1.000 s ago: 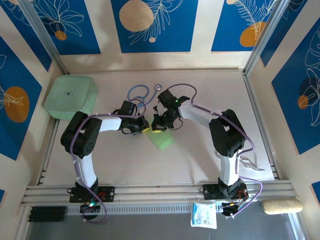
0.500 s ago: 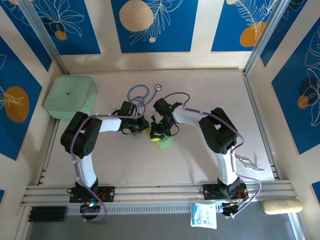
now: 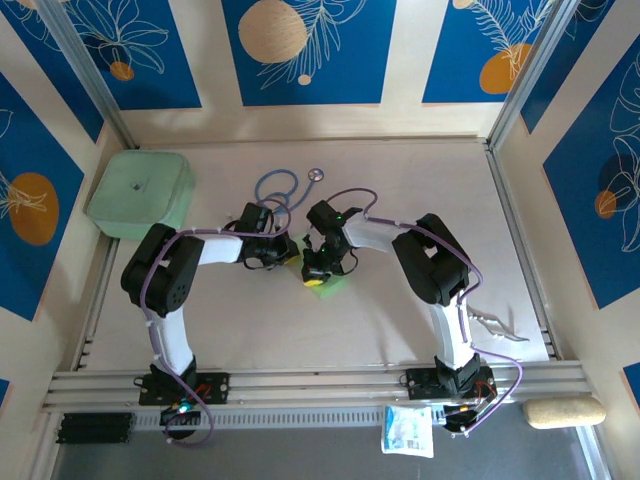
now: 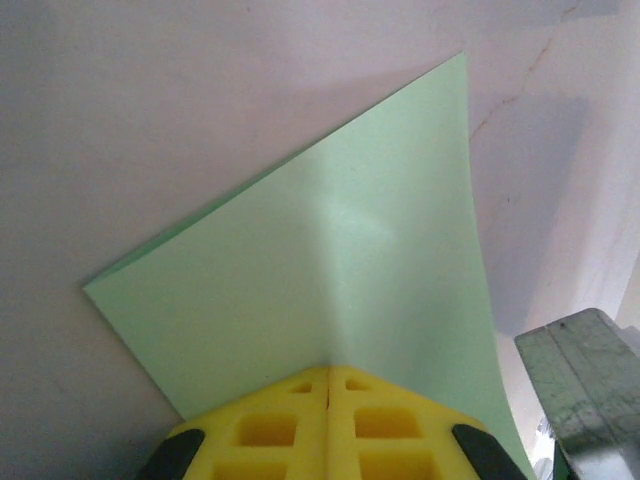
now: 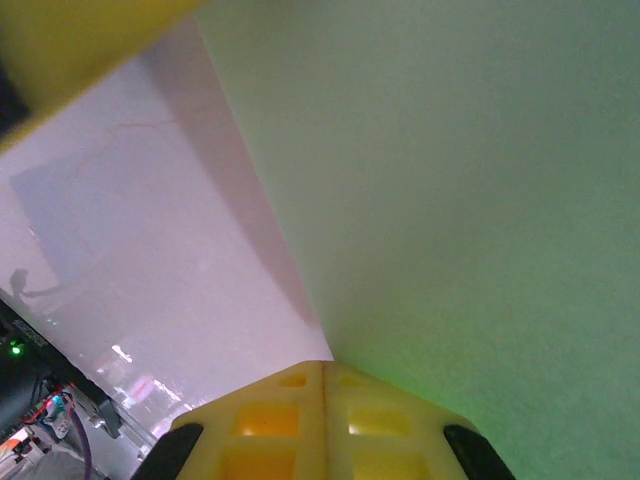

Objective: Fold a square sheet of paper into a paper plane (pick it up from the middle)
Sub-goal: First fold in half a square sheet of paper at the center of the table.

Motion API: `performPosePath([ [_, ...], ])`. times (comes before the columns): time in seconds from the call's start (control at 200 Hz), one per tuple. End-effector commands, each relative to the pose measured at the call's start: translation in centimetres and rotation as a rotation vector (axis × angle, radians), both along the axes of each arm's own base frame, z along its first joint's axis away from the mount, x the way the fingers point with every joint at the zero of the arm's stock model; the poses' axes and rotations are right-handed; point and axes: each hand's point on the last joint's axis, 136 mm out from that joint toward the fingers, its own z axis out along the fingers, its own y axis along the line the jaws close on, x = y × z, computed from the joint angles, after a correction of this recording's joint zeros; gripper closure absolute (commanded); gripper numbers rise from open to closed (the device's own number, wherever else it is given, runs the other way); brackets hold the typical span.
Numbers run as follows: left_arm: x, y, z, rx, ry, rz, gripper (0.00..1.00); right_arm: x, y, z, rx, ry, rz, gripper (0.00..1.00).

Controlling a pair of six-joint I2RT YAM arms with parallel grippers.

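Left gripper (image 4: pixel 328 372) is closed, pinching one edge of the square sheet of paper (image 4: pixel 340 250). Right gripper (image 5: pixel 325 368) is likewise closed on it. The sheet sits mid-surface (image 3: pixel 250 320), just near of the blue stethoscope (image 3: pixel 277 186). Recommendation: keep both pinches firm and square the edges before pressing any crease.

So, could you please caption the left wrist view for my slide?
Left gripper, shut, pinching the pale green paper sheet over the table.

The paper (image 5: pixel 450 180) runs off the bottom edge.
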Motion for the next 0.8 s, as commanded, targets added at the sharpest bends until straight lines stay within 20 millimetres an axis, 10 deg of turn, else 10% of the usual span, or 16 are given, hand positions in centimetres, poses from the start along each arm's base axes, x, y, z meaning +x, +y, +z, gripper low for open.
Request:
performPosePath([
  [0.0, -3.7, 3.4, -6.2, 0.192, 0.169, 0.029, 0.94, -1.6, -1.0, -1.2, -0.040, 0.038, 0.037, 1.00],
  [0.795, -3.5, 3.4, -6.3, 0.200, 0.158, -0.013, 0.95, -6.7, -4.1, 1.1, 0.007, 0.043, 0.088, 1.00],
])
